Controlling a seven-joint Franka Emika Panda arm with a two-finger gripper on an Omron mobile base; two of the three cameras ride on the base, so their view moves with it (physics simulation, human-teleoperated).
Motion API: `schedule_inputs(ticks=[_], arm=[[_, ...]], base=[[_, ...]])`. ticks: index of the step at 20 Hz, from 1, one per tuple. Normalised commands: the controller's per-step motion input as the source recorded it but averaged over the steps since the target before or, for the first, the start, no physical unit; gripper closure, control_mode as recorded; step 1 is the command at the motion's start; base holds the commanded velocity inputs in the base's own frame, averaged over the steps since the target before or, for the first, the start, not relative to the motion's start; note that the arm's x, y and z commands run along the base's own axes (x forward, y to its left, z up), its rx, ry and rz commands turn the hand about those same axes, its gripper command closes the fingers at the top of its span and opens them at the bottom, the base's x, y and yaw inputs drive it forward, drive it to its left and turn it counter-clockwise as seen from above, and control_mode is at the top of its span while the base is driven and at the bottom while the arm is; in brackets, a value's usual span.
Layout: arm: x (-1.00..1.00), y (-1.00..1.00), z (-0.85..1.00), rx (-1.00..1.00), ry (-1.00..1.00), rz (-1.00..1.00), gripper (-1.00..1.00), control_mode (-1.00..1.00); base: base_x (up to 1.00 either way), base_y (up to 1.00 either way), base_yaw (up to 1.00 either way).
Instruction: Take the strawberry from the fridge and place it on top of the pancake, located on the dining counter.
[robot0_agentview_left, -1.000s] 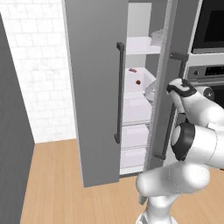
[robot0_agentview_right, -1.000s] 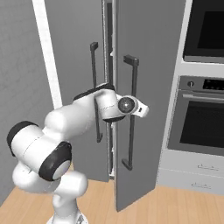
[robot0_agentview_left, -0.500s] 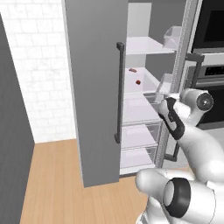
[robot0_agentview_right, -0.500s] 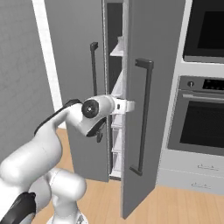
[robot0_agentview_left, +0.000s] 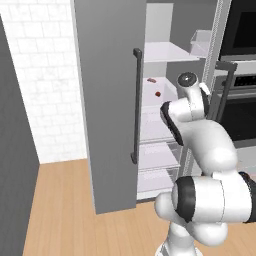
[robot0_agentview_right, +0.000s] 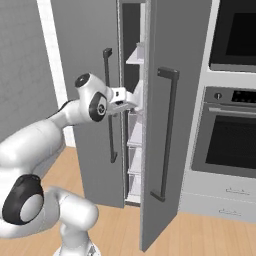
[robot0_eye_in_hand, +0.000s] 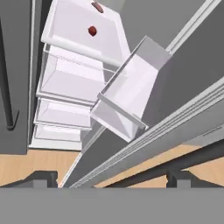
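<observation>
Left base view: the tall matte grey fridge (robot0_agentview_left: 107, 100) stands with only the right door swung open, showing white interior shelves and clear drawers. A long dark vertical bar handle (robot0_agentview_left: 135, 105) runs down the left door. The tiny bright red roundish strawberry (robot0_agentview_left: 158, 93) lies on a white shelf (robot0_agentview_left: 167, 100) at mid-height, around the middle from front to back. Just beside it, further back and to the left, lies a flatter, elongated dark red-brown piece (robot0_agentview_left: 152, 80). The white arm (robot0_agentview_left: 200, 130) reaches up in front of the open compartment; the gripper itself is hidden behind the wrist here. A built-in dark oven (robot0_agentview_left: 239, 107) stands to the right of the fridge.

Right base view: the gripper (robot0_agentview_right: 133, 103) is at the gap between the shut left door and the open right door, level with the upper shelves, short of the interior. The right door carries its own dark bar handle (robot0_agentview_right: 166, 134). The strawberry cannot be made out from this side.

Hand view: the two dark fingertips (robot0_eye_in_hand: 41, 179) stand spread wide apart at the bottom edge, with nothing between them. The strawberry (robot0_eye_in_hand: 92, 31) rests on the white shelf (robot0_eye_in_hand: 109, 35) near the top of the view, apart from the gripper, with the dark red-brown piece (robot0_eye_in_hand: 98, 7) beyond it near the shelf's far edge. A clear door bin (robot0_eye_in_hand: 127, 96) hangs on the inside of the right door. Below the shelf sit stacked clear drawers (robot0_eye_in_hand: 72, 81).
</observation>
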Motion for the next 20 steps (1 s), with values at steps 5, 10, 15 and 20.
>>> schedule_inputs(ticks=[5, 10, 15, 20], arm=[[0.36, -0.06, -0.22, -0.05, 0.12, 0.0, -1.0, -1.0], [0.5, -0.17, -0.24, -0.4, 0.2, -0.01, -1.0, -1.0], [0.39, -0.13, 0.0, -0.41, 0.4, 0.0, -1.0, -1.0], [0.0, -0.58, 0.11, -0.01, 0.09, 0.0, -1.0, -1.0]], base=[[0.0, 0.0, 0.0], [0.0, 0.0, 0.0], [0.0, 0.0, 0.0], [0.0, 0.0, 0.0]])
